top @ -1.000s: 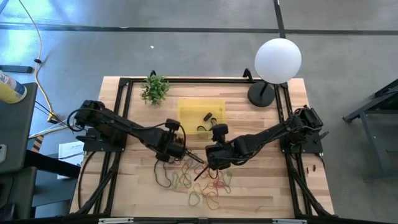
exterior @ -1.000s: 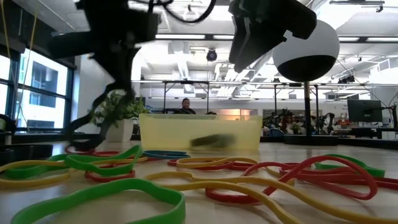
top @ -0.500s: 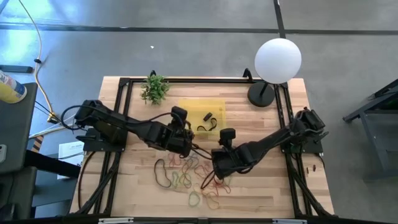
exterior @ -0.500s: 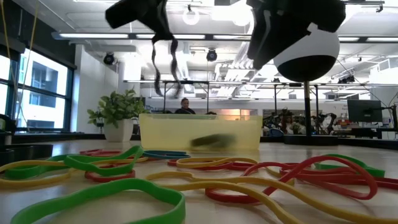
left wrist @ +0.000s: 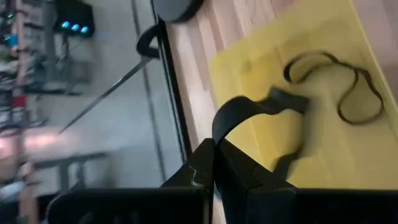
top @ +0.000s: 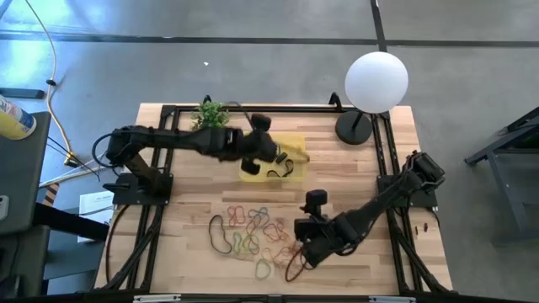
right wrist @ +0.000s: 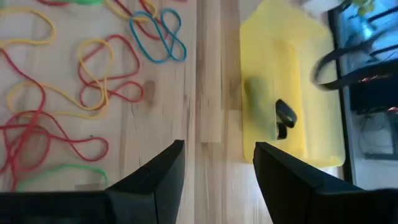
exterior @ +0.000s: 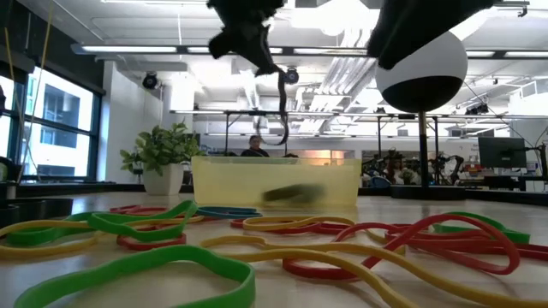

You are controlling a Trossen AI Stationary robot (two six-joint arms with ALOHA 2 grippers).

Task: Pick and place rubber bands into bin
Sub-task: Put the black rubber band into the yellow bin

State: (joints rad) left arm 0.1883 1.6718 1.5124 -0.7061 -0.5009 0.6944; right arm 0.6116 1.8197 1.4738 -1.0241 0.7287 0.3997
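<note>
- Pale wooden surface (top: 354, 177), a white globe lamp (top: 376, 80) at its far right corner.
- Yellow bin (top: 290, 150) sits far-centre; a black band (left wrist: 351, 87) lies inside.
- Left hand (top: 271, 156) over the bin, clenched on a dangling black rubber band (exterior: 280, 111).
- Loose rubber bands (top: 257, 236) are heaped on the near side.
- Right hand (top: 305, 252) hovers there, fingers (right wrist: 152, 180) parted, holding nothing.

The left end effector (top: 276, 158) hangs over the bin (top: 290, 145). The right end effector (top: 305, 250) sits beside the rubber bands (top: 253, 236) scattered on the bench (top: 354, 177).
</note>
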